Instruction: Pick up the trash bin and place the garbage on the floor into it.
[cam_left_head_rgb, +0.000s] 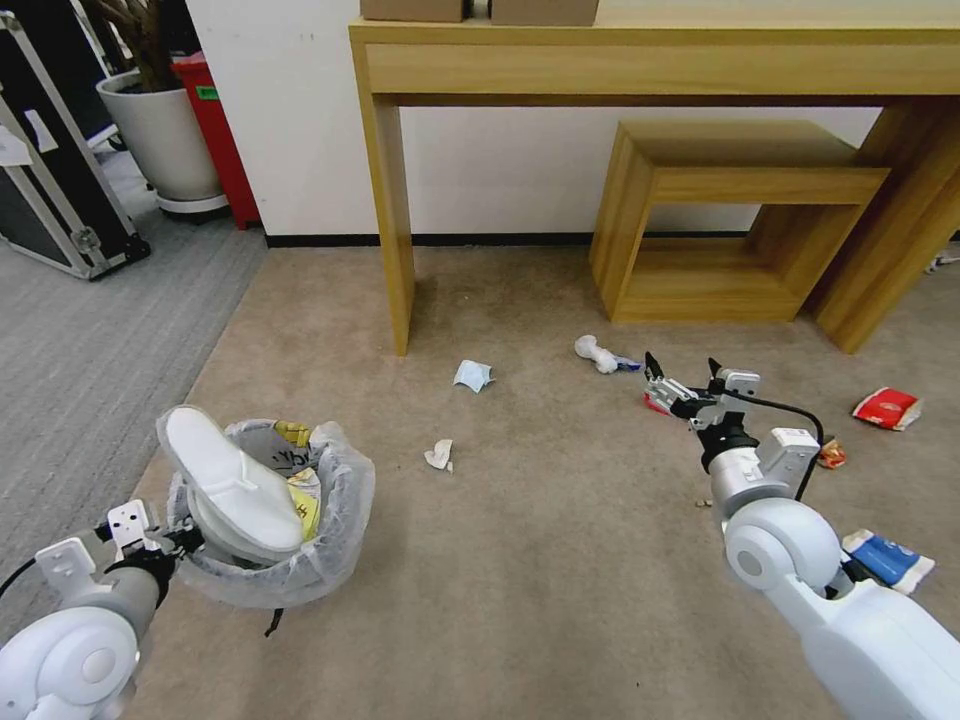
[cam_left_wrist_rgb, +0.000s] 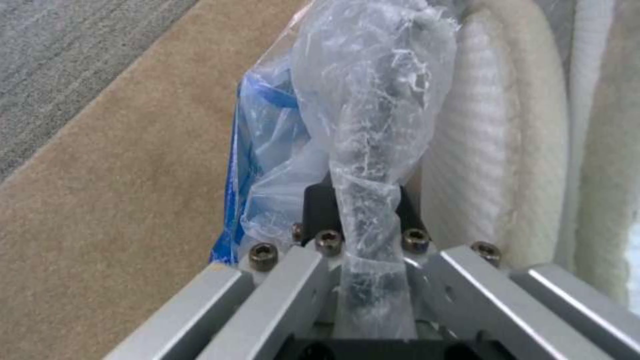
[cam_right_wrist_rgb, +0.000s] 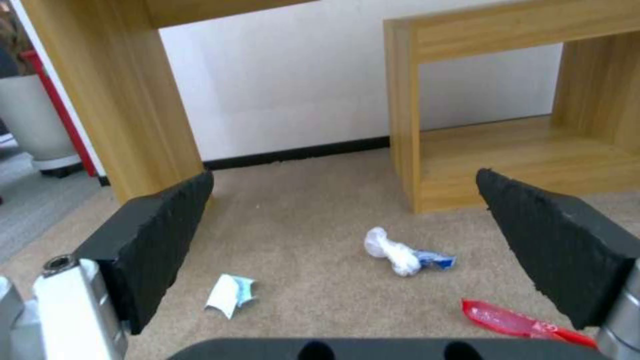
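The trash bin (cam_left_head_rgb: 330, 540), lined with a crinkly white bag, hangs low at the left with a white slipper (cam_left_head_rgb: 235, 485) sticking out of it. My left gripper (cam_left_head_rgb: 185, 540) is shut on the bin's bagged rim (cam_left_wrist_rgb: 373, 90), and the slipper (cam_left_wrist_rgb: 493, 150) lies just beside it. My right gripper (cam_left_head_rgb: 685, 375) is open and high over a red wrapper (cam_left_head_rgb: 657, 403), with nothing between its pads (cam_right_wrist_rgb: 160, 235). Garbage on the carpet: a crumpled white wad (cam_left_head_rgb: 597, 352), a blue-white scrap (cam_left_head_rgb: 472, 375), a paper scrap (cam_left_head_rgb: 439, 455), a red-white packet (cam_left_head_rgb: 886, 407) and a blue-white carton (cam_left_head_rgb: 890, 560). The red wrapper (cam_right_wrist_rgb: 513, 320) lies by the right pad.
A tall wooden desk (cam_left_head_rgb: 390, 200) and a low wooden shelf unit (cam_left_head_rgb: 720, 220) stand against the white wall. A potted plant (cam_left_head_rgb: 165, 140), a red bin (cam_left_head_rgb: 215, 130) and a black case (cam_left_head_rgb: 50, 180) sit at the far left on grey carpet.
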